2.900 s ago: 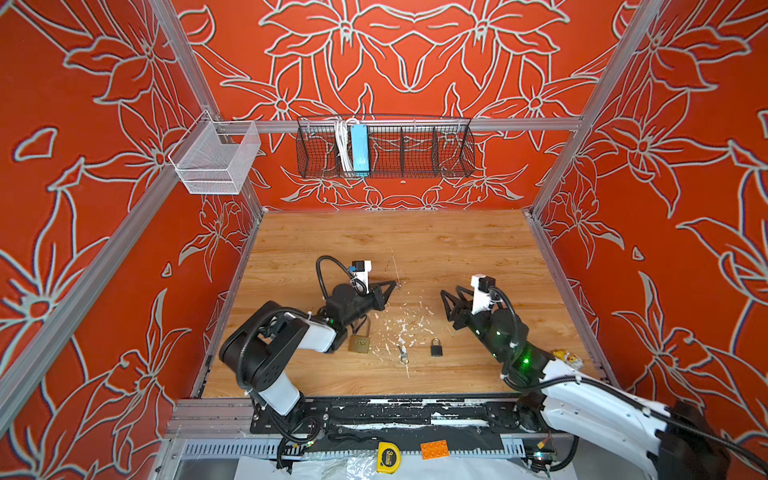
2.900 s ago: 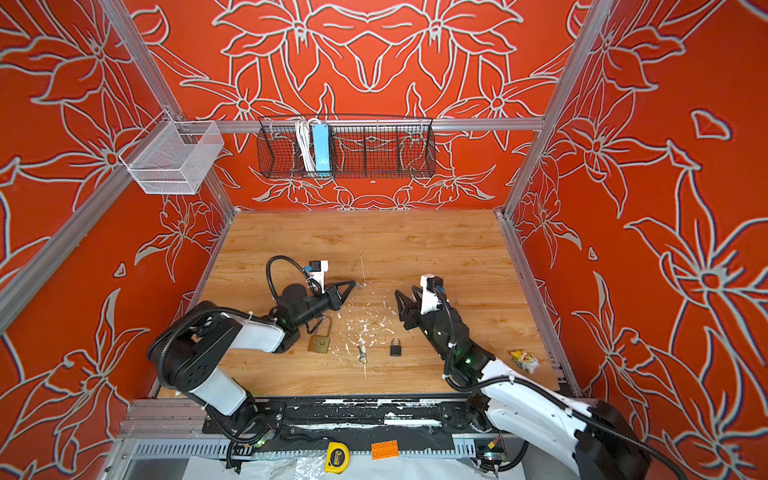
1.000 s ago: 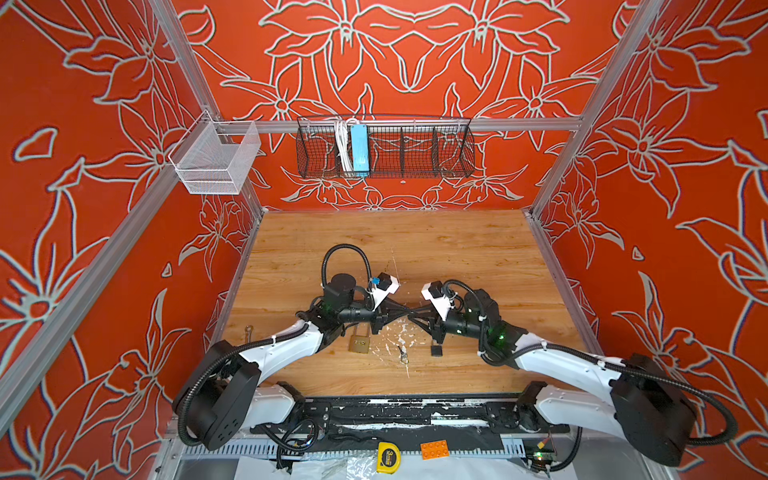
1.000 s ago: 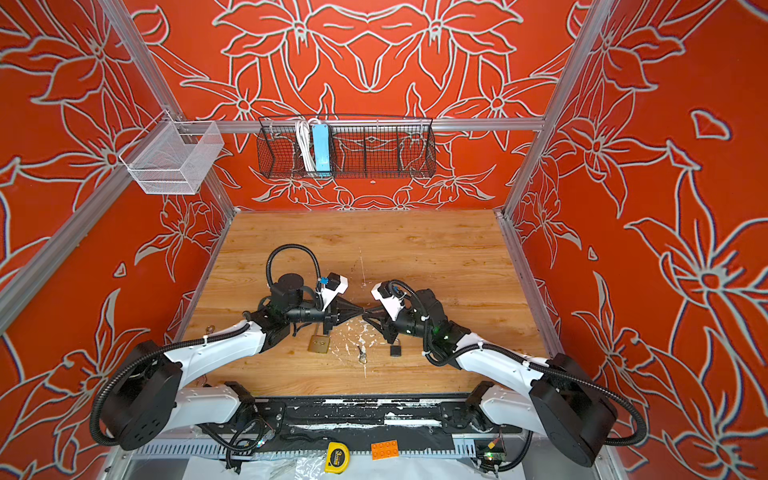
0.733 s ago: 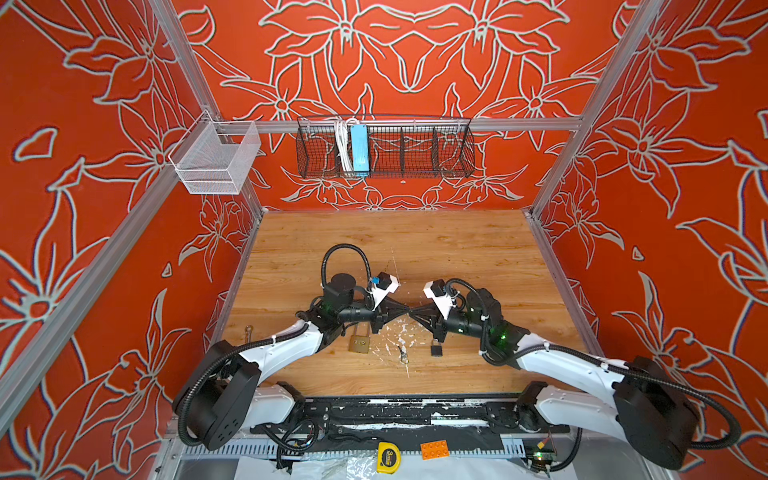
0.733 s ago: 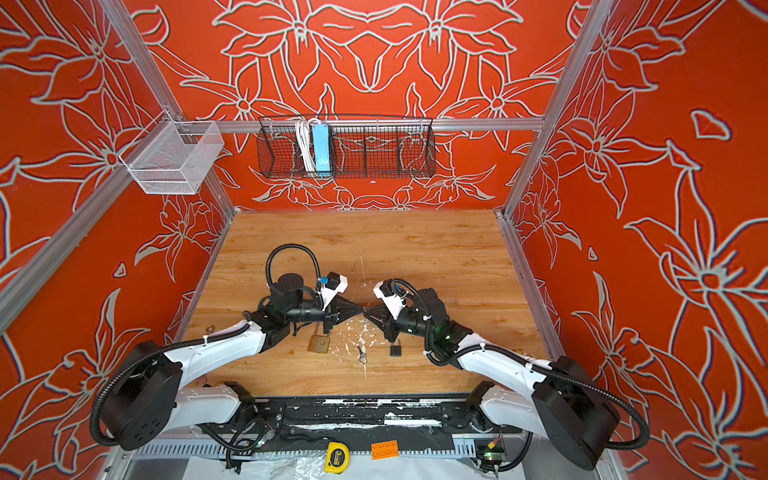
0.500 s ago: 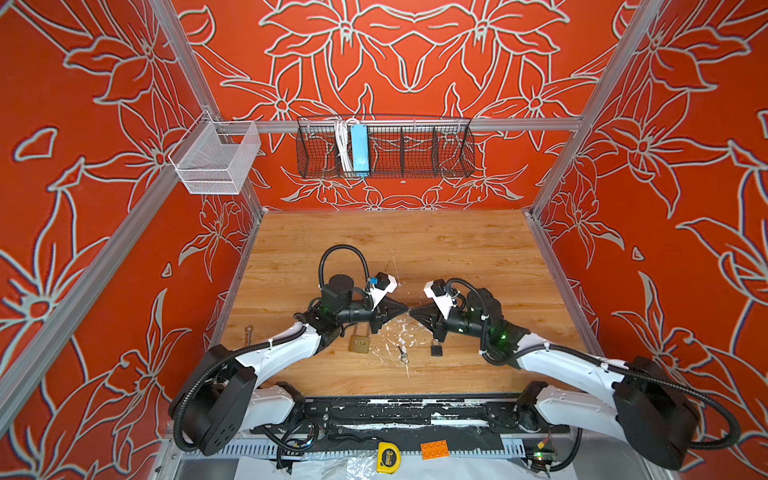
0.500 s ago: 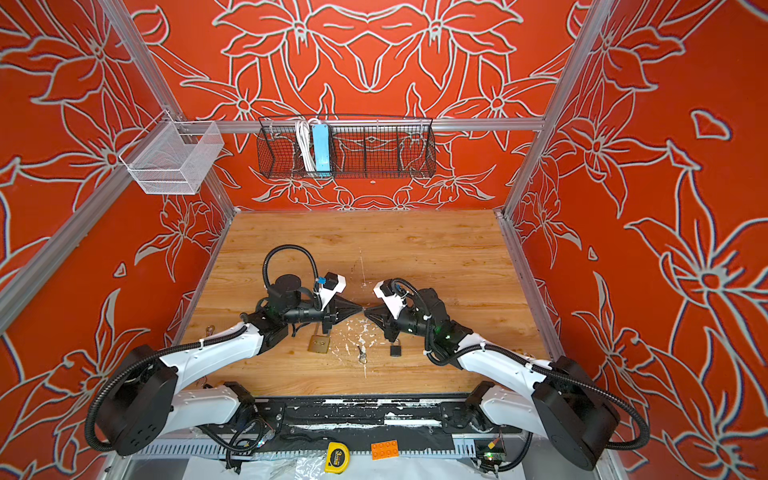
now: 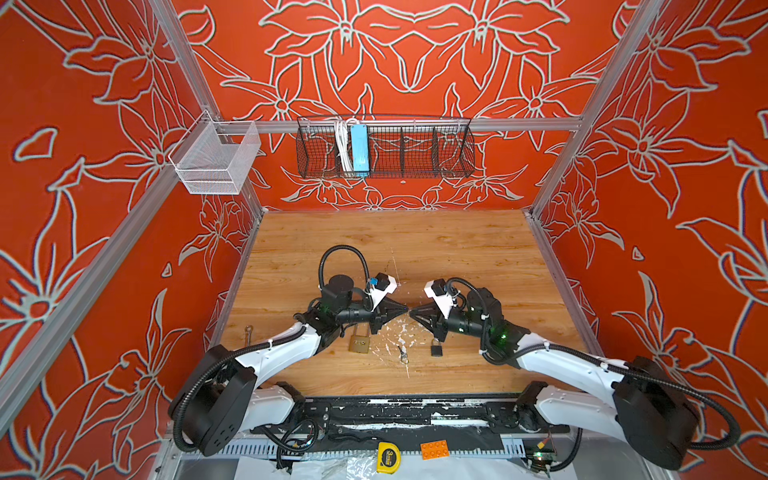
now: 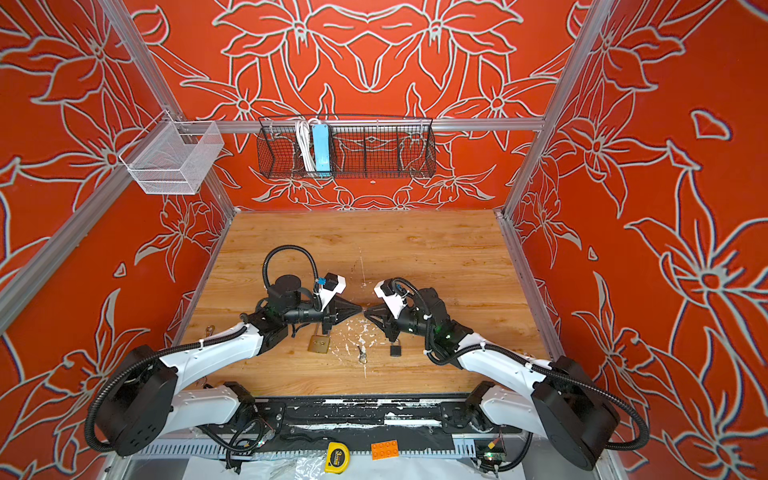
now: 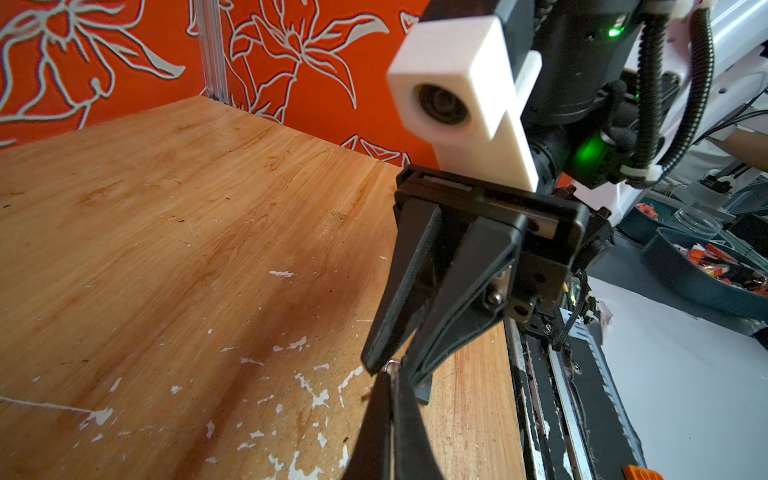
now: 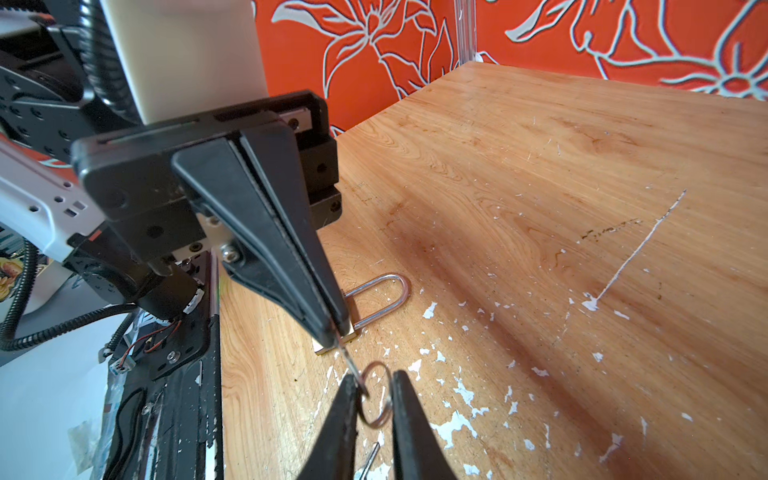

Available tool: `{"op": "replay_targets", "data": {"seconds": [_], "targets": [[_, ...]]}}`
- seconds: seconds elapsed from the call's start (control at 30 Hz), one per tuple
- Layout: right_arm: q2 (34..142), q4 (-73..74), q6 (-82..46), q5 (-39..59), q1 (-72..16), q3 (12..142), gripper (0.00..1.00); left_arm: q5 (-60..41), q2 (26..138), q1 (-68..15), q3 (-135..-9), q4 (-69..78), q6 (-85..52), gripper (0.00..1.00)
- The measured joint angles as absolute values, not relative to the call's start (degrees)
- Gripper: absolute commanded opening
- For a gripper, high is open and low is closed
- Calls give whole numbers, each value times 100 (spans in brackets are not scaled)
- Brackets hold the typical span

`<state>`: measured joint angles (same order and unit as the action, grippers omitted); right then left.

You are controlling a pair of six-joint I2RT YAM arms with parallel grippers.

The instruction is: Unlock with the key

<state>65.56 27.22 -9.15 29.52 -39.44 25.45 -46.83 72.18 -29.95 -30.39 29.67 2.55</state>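
My left gripper [image 9: 406,309] and right gripper [image 9: 411,312] meet tip to tip above the table in both top views. In the right wrist view the left gripper [image 12: 332,336] is shut on a thin key [image 12: 347,357]. The key's ring [image 12: 374,395] sits between my right gripper's [image 12: 374,376] narrowly parted fingers, touching both. The ring [image 11: 392,365] also shows in the left wrist view. A brass padlock [image 9: 359,344] lies flat below the left gripper. A small black padlock [image 9: 436,348] lies below the right one.
A second loose key [image 9: 402,353] lies on the paint-chipped wood between the padlocks. A small metal piece [image 9: 248,333] rests near the left wall. A tape measure [image 9: 387,457] and an orange brick [image 9: 434,449] sit on the front rail. Two wire baskets [image 9: 384,147] hang high on the back walls.
Since about three seconds ago both arms have swung inward until their tips meet over the table's middle. In the last second the left arm has edged slightly left.
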Motion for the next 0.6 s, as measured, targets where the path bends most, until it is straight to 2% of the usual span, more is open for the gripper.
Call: {"op": "replay_targets", "data": {"seconds": [0.5, 0.6], "targets": [[6761, 2722, -921, 3168, -3944, 2545, 16, -4794, 7341, -2995, -3041, 2965, 237, 0], [6864, 2720, -921, 3258, -3944, 2558, 13, -4792, 7341, -2995, -3041, 2969, 233, 0]]}}
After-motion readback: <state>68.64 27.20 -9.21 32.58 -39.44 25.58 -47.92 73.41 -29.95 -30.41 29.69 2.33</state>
